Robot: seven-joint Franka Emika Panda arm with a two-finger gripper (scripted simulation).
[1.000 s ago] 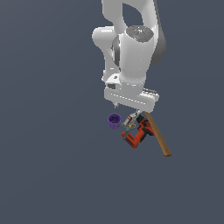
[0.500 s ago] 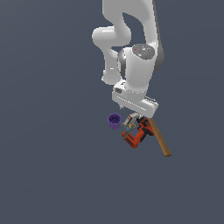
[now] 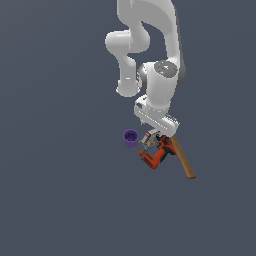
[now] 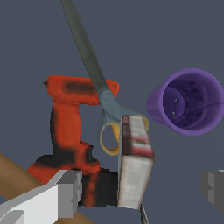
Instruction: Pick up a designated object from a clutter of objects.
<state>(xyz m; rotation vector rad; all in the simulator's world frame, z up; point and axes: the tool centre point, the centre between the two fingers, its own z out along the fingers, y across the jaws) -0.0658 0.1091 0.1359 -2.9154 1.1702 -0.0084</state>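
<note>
A matt, cardboard-like package [image 4: 134, 168] in whitish grey with printed red and dark bands stands beside a drill [image 4: 72, 131] of mottled orange-red and black plastic. The purple cup [image 4: 188, 101] looks like smooth, dull plastic, while the hammer handle [image 3: 183, 160] shows plain brown wood. The scissors [image 4: 98, 89] carry flat grey metal-looking blades and yellow-lined loops.

The arm [image 3: 150, 55] is glossy white, built of rounded tubular links with bulbous joints, and one joint cap carries a grey disc with small red and green marks. Its end effector [image 3: 156, 134] has a blocky white body, with pale grey squared fingers [image 4: 70, 192] in the wrist view.
</note>
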